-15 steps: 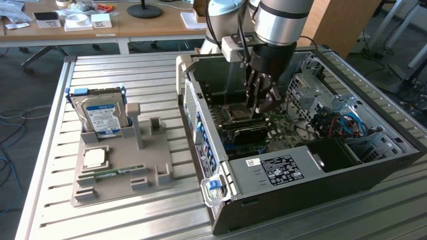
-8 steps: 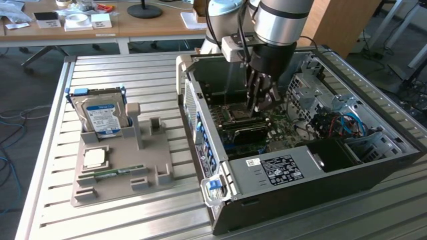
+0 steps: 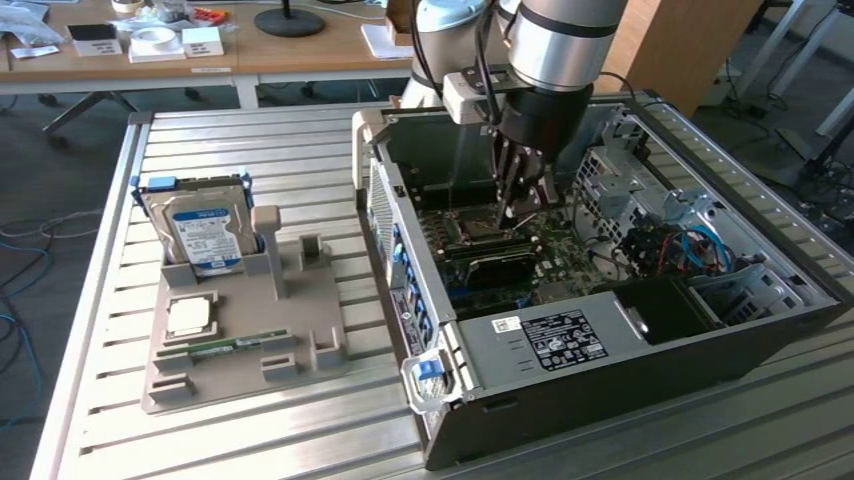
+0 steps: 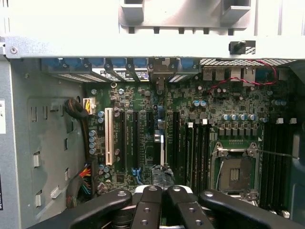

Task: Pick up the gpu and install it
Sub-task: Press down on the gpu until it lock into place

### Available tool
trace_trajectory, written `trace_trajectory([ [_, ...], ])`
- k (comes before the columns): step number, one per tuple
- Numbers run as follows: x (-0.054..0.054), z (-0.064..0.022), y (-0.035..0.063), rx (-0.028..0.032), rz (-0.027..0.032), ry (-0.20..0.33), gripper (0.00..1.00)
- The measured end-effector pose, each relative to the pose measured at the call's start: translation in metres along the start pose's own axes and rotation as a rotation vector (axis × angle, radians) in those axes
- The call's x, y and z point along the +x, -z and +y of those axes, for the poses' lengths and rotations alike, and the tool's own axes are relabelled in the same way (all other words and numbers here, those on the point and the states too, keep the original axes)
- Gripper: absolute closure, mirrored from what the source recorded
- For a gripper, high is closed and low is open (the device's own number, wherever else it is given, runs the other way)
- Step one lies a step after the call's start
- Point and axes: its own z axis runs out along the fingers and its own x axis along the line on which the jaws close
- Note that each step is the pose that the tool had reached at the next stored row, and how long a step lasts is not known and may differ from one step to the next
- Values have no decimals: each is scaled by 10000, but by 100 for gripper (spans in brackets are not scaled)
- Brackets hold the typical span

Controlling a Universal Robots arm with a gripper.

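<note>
The gpu [image 4: 162, 143] stands on edge among the black expansion slots of the motherboard, inside the open computer case [image 3: 400, 250]. From the wrist it looks like a thin dark strip. In the exterior view the gpu [image 3: 497, 265] is a dark card below the processor socket. My gripper [image 3: 518, 212] hangs inside the case just above the card. Its black fingers [image 4: 147, 205] are shut together, and the gripper [image 4: 162, 191] sits right over the card's upper edge. The fingers are shut on nothing and do not pinch that edge.
On the exterior view's left, a grey holder [image 3: 240, 340] on the slatted table carries a silver hard drive [image 3: 200, 230], a processor chip [image 3: 190, 315] and a green RAM stick [image 3: 234, 345]. The empty processor socket [image 4: 236, 174] and drive cages [image 3: 627, 180] lie close around the gripper.
</note>
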Motion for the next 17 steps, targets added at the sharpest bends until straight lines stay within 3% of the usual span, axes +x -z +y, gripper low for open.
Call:
trace_trajectory([
  [11,-27,-1,-14,1,-19,1,89],
  [14,-42,2,-218,0,-19,0,89],
  [17,-42,3,-273,0,-18,-1,89],
])
